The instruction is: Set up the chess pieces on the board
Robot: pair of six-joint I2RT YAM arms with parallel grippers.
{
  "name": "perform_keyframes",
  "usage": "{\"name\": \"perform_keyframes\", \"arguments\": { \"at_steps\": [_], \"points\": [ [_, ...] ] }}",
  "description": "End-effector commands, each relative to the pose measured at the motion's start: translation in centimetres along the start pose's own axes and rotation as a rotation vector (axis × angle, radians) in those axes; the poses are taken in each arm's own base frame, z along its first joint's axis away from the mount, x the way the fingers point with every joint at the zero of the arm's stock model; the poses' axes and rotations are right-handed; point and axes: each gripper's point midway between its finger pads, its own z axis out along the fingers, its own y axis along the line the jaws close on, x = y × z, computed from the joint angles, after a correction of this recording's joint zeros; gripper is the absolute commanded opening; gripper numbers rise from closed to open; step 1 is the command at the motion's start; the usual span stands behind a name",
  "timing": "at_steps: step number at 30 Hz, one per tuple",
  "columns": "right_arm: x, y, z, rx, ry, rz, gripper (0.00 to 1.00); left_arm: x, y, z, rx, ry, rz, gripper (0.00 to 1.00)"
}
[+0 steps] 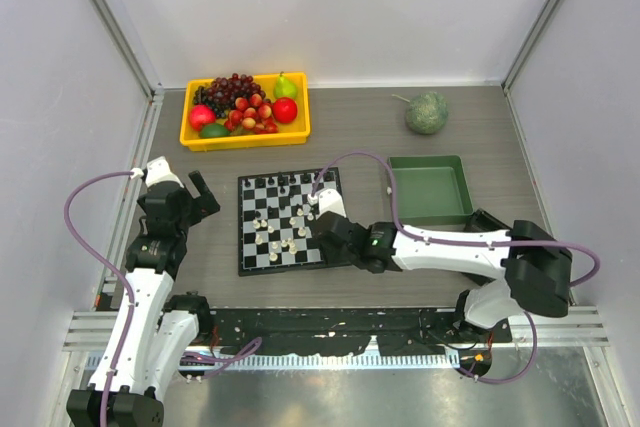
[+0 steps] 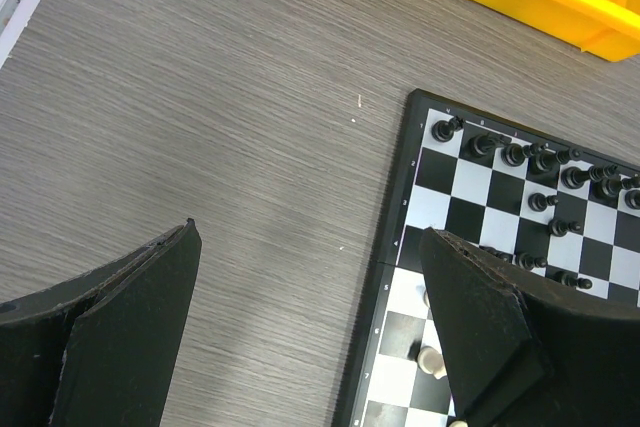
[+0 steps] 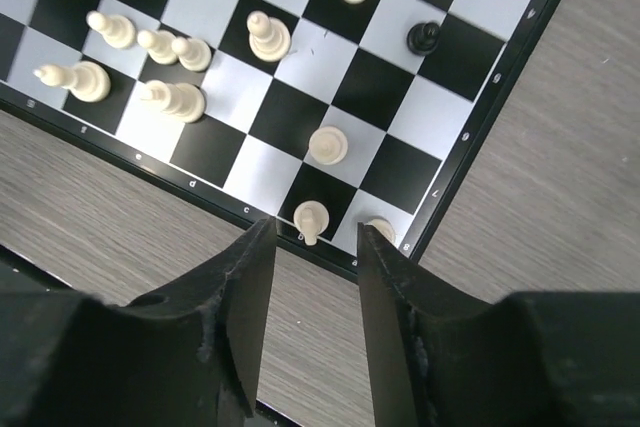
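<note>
The board (image 1: 242,237) lies at the table's middle with cream-white and black chess pieces scattered on it. My right gripper (image 1: 322,209) hovers over the board's right side; in the right wrist view it (image 3: 315,237) is open and empty, above the board's corner (image 3: 300,117). A white pawn (image 3: 310,217) stands just beyond its fingertips, and other white pieces (image 3: 175,97) stand to the left. My left gripper (image 1: 200,197) is open wide and empty beside the board's left edge (image 2: 400,247). A row of black pieces (image 2: 520,154) lines the board's far side.
A yellow tray (image 1: 245,137) of fruit stands behind the board. A green tray (image 1: 395,192) lies right of the board, with a round green object (image 1: 427,112) behind it. Grey walls close in both sides.
</note>
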Motion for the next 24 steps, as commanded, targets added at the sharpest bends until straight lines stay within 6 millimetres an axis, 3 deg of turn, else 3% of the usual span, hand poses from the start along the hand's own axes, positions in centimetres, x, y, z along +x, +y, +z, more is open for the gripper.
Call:
{"name": "perform_keyframes", "arguments": {
  "at_steps": [1,13,24],
  "points": [
    [-3.9,0.1,-1.7,-0.001,-0.121,0.024,0.48,-1.1,-0.2,0.0,0.007,-0.046,-0.018,0.99],
    [-5.7,0.1,0.8,0.005,-0.069,0.035,0.5,-1.4,0.0,-0.4,0.0,-0.057,-0.008,0.99],
    [-4.0,0.3,2.3,-0.024,0.017,0.042,0.44,-1.6,0.1,-0.3,-0.004,-0.059,-0.003,0.99]
  ]
}}
